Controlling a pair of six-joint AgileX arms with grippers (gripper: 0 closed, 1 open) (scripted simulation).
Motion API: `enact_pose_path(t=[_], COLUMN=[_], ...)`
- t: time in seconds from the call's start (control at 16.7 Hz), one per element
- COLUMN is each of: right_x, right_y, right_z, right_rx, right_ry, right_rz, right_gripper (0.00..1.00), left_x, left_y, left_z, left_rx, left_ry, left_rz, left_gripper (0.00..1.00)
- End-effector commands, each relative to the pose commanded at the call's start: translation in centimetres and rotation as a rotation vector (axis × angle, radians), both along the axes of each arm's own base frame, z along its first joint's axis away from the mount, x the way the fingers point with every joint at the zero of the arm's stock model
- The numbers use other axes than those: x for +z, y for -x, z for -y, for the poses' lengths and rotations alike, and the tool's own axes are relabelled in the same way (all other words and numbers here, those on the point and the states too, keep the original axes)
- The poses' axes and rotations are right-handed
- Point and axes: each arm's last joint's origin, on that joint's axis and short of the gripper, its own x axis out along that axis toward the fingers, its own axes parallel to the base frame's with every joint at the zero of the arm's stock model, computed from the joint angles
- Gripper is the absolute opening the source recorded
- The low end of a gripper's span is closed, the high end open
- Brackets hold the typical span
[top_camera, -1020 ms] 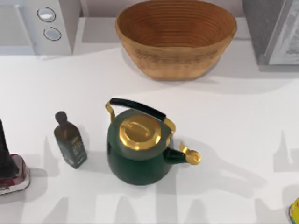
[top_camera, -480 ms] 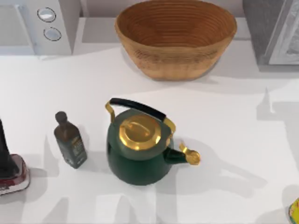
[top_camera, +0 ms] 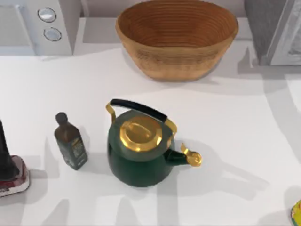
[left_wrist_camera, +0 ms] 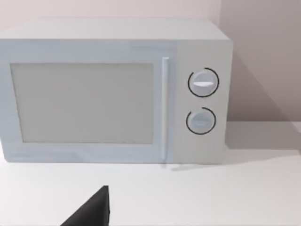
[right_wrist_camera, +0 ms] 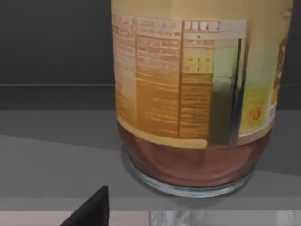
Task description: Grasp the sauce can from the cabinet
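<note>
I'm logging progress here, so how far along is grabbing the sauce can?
Approach looks done: the right wrist view sits close to the sauce can, upright on a grey shelf. In hand: closing in on it. Left: no grasp shows yet, nor lifting it out.

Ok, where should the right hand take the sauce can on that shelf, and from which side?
Probably around the labelled side wall at mid-height, coming in level from the front. The sauce can stands upright on the grey shelf, round and straight-sided, with a dark wall behind.
</note>
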Motion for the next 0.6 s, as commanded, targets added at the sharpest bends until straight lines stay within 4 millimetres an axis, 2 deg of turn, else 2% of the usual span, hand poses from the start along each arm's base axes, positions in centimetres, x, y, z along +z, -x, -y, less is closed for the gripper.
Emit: enact_pose_path(t=[0.24, 0.6], right_x=[2.3, 2.6], right_y=[-2.5, -2.8], right_z=[-1.1, -1.2], right_rx=[0.013, 0.013], right_ry=[-0.001, -0.002], right_rz=[0.008, 0.011], right_gripper=[1.0, 1.0], left_x=[0.0, 0.0], left_y=[0.0, 0.0], left_z=[0.0, 0.0], left_rx=[0.0, 0.0], left_ry=[0.0, 0.0], left_rz=[0.0, 0.0], left_gripper=[1.0, 1.0])
